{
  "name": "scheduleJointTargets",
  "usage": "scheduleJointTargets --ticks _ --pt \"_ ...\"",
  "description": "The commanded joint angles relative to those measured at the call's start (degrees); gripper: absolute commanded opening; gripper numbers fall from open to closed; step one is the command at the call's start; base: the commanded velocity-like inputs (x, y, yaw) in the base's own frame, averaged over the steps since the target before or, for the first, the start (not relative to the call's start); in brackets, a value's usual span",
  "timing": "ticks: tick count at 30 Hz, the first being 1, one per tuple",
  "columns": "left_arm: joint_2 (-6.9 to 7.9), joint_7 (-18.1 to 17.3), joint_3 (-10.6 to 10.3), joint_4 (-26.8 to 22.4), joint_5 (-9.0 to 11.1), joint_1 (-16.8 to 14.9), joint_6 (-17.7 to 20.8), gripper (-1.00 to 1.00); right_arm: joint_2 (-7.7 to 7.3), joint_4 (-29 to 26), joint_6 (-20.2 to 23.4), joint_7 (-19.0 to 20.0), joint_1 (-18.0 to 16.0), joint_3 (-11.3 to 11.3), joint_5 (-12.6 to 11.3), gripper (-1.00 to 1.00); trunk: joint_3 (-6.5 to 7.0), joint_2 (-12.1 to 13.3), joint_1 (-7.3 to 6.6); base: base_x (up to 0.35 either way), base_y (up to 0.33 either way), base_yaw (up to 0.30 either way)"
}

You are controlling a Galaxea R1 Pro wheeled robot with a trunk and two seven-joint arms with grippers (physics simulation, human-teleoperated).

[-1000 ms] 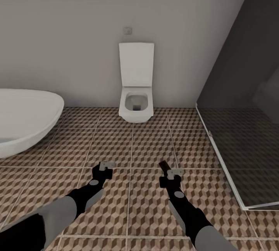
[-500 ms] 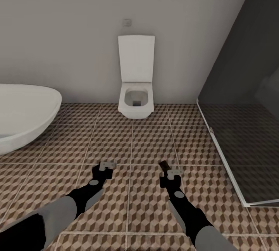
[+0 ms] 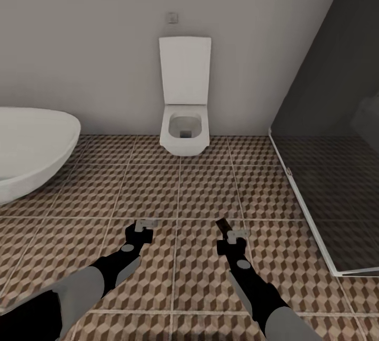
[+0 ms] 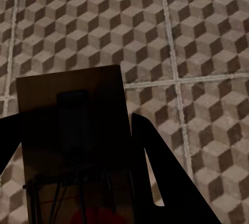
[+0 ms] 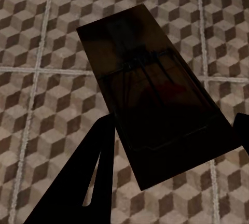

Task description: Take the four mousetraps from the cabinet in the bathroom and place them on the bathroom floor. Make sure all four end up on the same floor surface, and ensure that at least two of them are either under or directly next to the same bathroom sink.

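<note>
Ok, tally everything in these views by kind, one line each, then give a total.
Mousetraps: 2, one in the left gripper at, one in the right gripper at
Toilet: 1
Bathtub: 1
Shower enclosure: 1
Total: 5

The bathtub [image 3: 31, 146] is cut off by the head view's left edge. The shower enclosure [image 3: 337, 183] is cut off at the right edge. In the left wrist view, the near end of the mousetrap [image 4: 72, 130] is cut off by the picture's edge and darkened by shadow.
</note>
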Motion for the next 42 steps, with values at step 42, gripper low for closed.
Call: scheduleJointTargets --ticks 42 --pt "-0.03 0.55 -0.57 -0.14 0.24 -0.04 -0.10 -1.00 -0.07 0.01 -0.19 -0.16 -0.05 0.35 -0.67 -1.00 -11.45 -16.88 9.23 0.000 0.000 0.000"
